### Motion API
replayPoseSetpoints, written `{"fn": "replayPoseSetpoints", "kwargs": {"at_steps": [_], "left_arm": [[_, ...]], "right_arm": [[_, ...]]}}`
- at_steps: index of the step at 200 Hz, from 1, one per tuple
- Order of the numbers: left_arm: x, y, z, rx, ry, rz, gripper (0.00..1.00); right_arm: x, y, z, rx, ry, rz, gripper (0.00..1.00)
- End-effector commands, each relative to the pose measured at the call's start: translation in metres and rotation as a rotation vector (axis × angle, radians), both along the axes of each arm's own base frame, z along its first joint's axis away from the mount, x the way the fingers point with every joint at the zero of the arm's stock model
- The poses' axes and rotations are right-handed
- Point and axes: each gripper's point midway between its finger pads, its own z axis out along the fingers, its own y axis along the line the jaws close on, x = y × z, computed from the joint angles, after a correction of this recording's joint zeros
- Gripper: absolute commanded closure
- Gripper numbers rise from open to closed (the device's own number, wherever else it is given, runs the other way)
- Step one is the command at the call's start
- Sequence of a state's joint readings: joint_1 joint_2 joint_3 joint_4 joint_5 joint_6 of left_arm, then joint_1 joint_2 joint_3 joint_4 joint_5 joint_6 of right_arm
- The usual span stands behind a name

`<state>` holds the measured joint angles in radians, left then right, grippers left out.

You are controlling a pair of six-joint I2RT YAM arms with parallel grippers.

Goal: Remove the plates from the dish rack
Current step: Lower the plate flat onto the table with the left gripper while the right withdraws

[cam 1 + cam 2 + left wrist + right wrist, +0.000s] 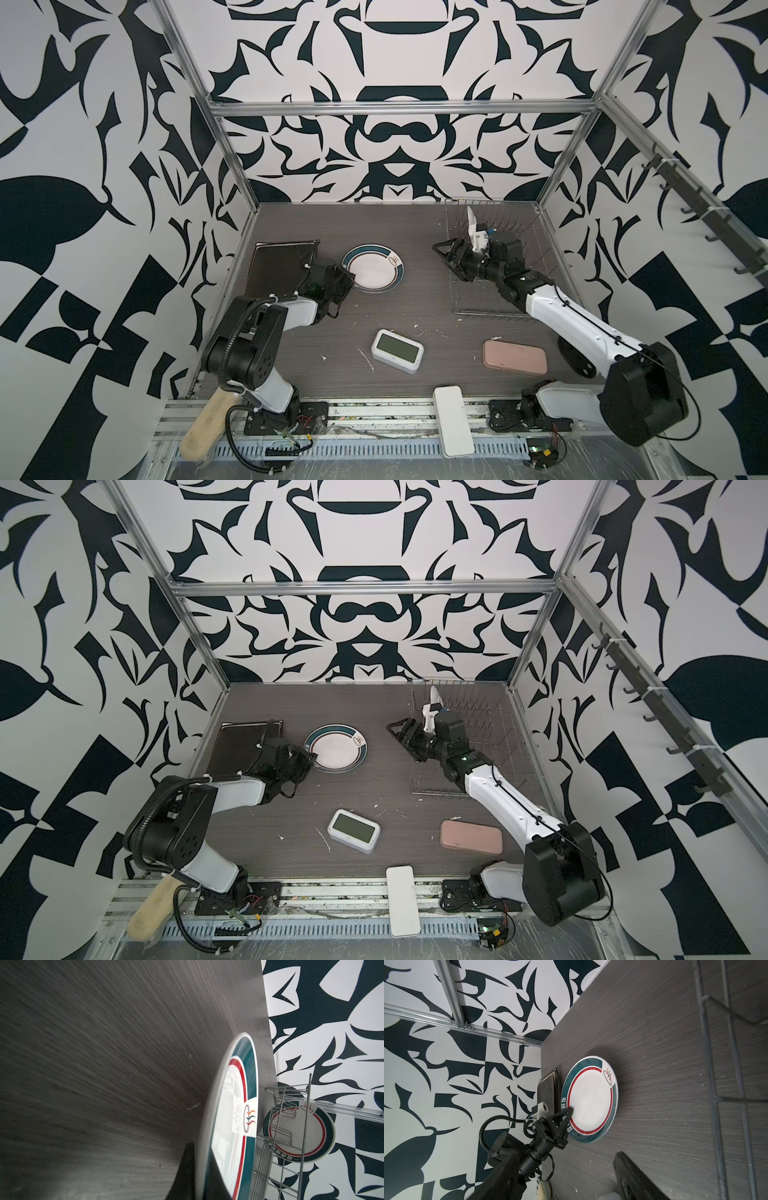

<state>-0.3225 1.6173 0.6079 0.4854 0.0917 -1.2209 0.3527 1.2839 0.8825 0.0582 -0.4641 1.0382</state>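
Your left gripper (pixel 569 1111) is pinched on the 8 o'clock rim of the round plate (pixel 374 268), which lies low on the table (pixel 415 232), well apart from the dish rack (pixel 486 312). Your right gripper (pixel 446 259) is spread and empty over the rack's 9 o'clock side. A standing plate (pixel 471 216) is at 1 o'clock from it, its edge running 12 to 6 and its face toward 9. The right arm is nearer, so I judge it should take this plate.

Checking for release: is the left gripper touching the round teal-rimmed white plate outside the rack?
Touching. In the right wrist view the left gripper clamps the round teal-rimmed white plate at its rim.
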Motion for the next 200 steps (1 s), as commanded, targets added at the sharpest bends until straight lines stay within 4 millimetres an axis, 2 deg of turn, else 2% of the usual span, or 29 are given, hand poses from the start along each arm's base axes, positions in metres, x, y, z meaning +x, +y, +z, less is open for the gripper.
{"fn": "replayPoseSetpoints", "kwargs": {"at_steps": [1, 200], "left_arm": [[0.023, -0.004, 0.028, -0.06, -0.102, 0.033, 1.0], [0.024, 0.007, 0.003, 0.015, -0.045, 0.06, 1.0]], "right_arm": [[0.003, -0.002, 0.023, -0.012, -0.074, 0.008, 0.24], [-0.006, -0.023, 0.021, -0.053, -0.057, -0.024, 0.24]]}}
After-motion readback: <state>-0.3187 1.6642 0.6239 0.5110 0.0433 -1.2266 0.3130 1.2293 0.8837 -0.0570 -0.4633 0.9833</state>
